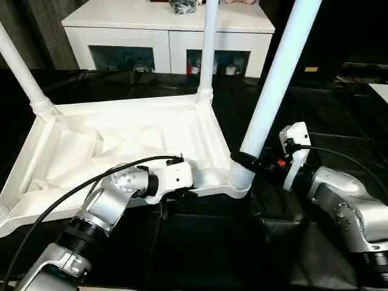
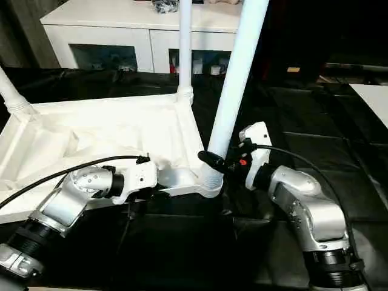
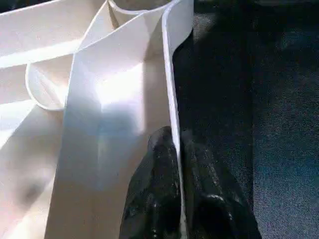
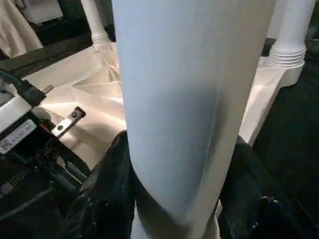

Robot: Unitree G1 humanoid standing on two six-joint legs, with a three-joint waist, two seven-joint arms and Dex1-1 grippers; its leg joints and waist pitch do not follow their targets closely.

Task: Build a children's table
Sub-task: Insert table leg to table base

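Observation:
The white table top (image 1: 121, 139) lies upside down on a black surface, ribbed underside up. Tapered white legs stand in three corner sockets: one at the far left (image 1: 21, 70), one at the far right (image 1: 209, 48), and one in the near right socket (image 1: 276, 79), leaning to the right. My right gripper (image 1: 245, 159) is shut around this near right leg just above its socket (image 1: 240, 179); its black fingers (image 4: 107, 184) press both sides of the tube (image 4: 189, 89). My left gripper (image 3: 174, 139) is shut on the top's near rim (image 3: 172, 74), pinching the thin wall.
A white cabinet (image 1: 170, 30) with glass doors stands behind the table top, with items on top. Black padded matting (image 1: 321, 121) covers the surrounding surface. A black cable (image 1: 73, 194) loops over my left forearm, and another runs to my right wrist (image 1: 339, 154).

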